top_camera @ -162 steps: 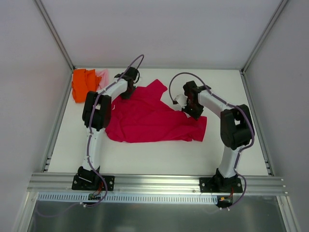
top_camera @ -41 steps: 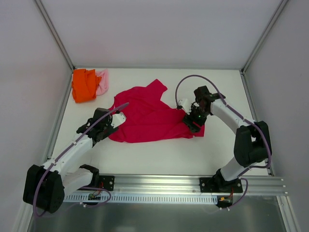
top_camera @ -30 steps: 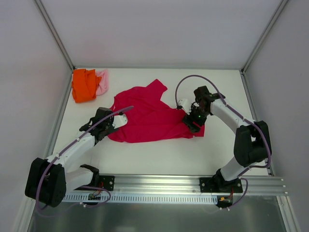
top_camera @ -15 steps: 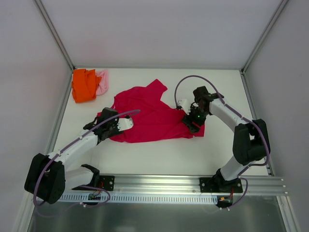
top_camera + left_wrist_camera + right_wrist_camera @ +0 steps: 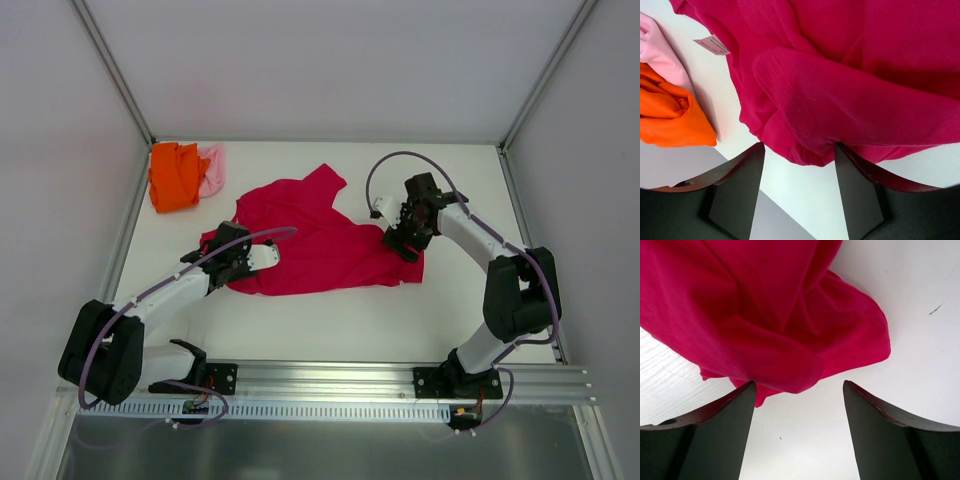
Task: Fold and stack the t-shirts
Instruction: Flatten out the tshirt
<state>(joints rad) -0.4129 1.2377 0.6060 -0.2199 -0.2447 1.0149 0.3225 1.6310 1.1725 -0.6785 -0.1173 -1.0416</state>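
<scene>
A white table [image 5: 330, 325] fills the floor of a pale, walled enclosure edged with aluminium rails. The crimson t-shirt [image 5: 310, 240] lies rumpled across the middle of it, not yet folded, with one lobe of cloth poking toward the far side. In the far left corner the orange t-shirt [image 5: 172, 177] sits bunched up, and the pink t-shirt [image 5: 213, 163] touches it on the right (only a sliver of pink shows). Neither looks tidily folded, so I judge them parked out of the way rather than stacked.

The left gripper [image 5: 797, 187] sits low at the crimson shirt's near left edge. Its jaws are spread, and a doubled fold of hem lies just ahead between the tips, with nothing pinched. The right gripper [image 5: 797, 432] is at the shirt's right end, likewise spread, with a rolled flap of cloth just in front of it. Working from opposite ends makes sense: taken at both sides, the cloth could be drawn flat before any fold. A small white label [image 5: 712, 45] shows at the shirt's edge nearest the orange one.
</scene>
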